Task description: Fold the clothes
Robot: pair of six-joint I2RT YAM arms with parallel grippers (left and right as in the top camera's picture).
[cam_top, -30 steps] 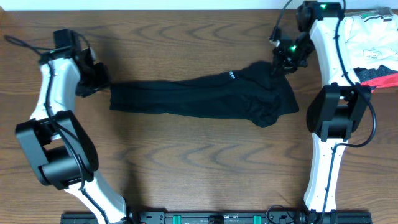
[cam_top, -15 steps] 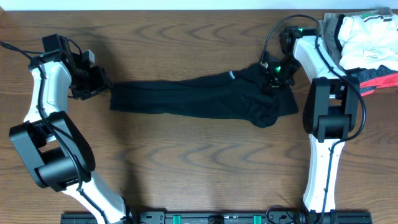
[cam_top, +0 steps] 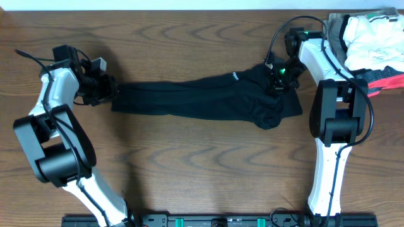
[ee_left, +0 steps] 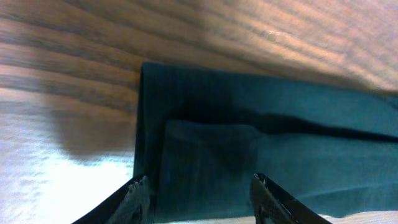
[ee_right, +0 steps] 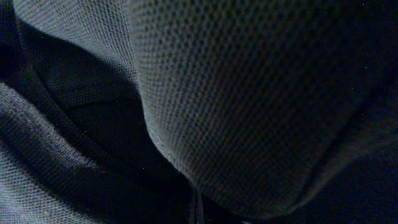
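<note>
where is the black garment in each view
Overhead: the garment lies across the middle of the table, with the left claw at its left end.
Left wrist: its left end fills the lower right of the frame.
Right wrist: it fills the whole frame, close up.
Shared landmark: the garment's squared left edge on wood, seen in the overhead and left wrist views only.

Brown wooden table with wavy grain, filling the overhead view from edge to edge. Along the far edge, a thin pale strip. At the near edge, a black rail with green fittings. Soft, even light overhead; bright glare on the wood in the left wrist view.
</note>
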